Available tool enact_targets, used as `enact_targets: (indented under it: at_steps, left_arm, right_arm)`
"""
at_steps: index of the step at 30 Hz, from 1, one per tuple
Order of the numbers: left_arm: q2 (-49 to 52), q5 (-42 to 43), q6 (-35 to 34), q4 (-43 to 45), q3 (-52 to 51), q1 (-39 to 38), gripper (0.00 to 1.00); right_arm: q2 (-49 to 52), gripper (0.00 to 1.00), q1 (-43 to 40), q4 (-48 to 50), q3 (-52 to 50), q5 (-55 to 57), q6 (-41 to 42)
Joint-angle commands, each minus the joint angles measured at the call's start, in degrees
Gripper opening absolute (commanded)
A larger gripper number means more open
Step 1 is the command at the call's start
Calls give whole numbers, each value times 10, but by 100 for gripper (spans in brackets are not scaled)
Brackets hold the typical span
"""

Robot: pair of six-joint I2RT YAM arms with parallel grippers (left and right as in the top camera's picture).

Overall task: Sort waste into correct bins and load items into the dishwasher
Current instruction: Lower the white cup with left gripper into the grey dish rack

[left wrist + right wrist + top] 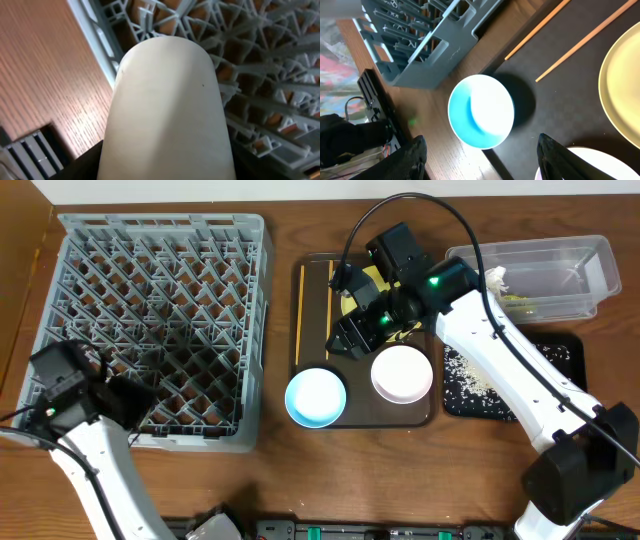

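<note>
One wrist view shows right fingers (415, 160) spread near the blue bowl (481, 111); left fingers (135, 398), cannot tell.

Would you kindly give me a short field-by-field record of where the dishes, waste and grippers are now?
dish rack: table's left, no dishes seen
serving tray: blue bowl, white bowl, yellow plate, two sticks
black tray: rice crumbs
clear tub: paper scrap at left end
right gripper: open, above serving tray
left gripper: at rack's near corner, state unclear
</note>
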Motion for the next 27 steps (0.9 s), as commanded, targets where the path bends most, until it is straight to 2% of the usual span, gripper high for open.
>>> enact_targets:
  at_steps: [1, 5, 6, 7, 11, 13, 15, 16, 18, 20, 22, 25, 26, 27]
  left_arm:
    - [24, 41, 3, 28, 8, 22, 52]
    - [59, 41, 3, 46, 8, 22, 63]
    - [65, 41, 2, 47, 8, 22, 72]
    - [70, 42, 0, 47, 8, 22, 77]
    - [59, 76, 2, 24, 24, 22, 85]
    - [52, 108, 29, 1, 40, 20, 85]
    - [35, 214, 115, -20, 68, -4, 85]
    - [28, 252, 158, -25, 75, -20, 85]
    - [7, 297, 240, -33, 86, -75, 85]
    - [-13, 291, 289, -33, 86, -136, 85]
    - [-35, 256, 322, -38, 86, -223, 85]
    - [-56, 185, 323, -39, 86, -341, 86]
    - [-60, 167, 323, -39, 86, -376, 98]
    - [-61, 158, 323, -39, 85, -398, 100]
  right_arm:
    - [-3, 68, 7, -1, 2, -1, 6]
    - [-3, 69, 7, -3, 2, -1, 6]
    - [-3, 68, 7, -6, 2, -1, 5]
    - [-3, 68, 7, -8, 2, -1, 5]
    - [-3, 68, 7, -11, 2, -1, 5]
    - [-3, 67, 7, -10, 2, -1, 6]
    - [-3, 64, 7, 1, 2, 21, 26]
    - [-3, 64, 7, 7, 2, 58, 63]
    - [-3, 68, 3, 15, 2, 146, 140]
    - [-3, 69, -5, 17, 2, 167, 156]
    - [-4, 69, -27, 17, 2, 165, 168]
    - [-11, 69, -58, 3, 2, 163, 173]
    - [-14, 68, -72, -5, 2, 163, 173]
    - [-14, 69, -77, -10, 2, 163, 173]
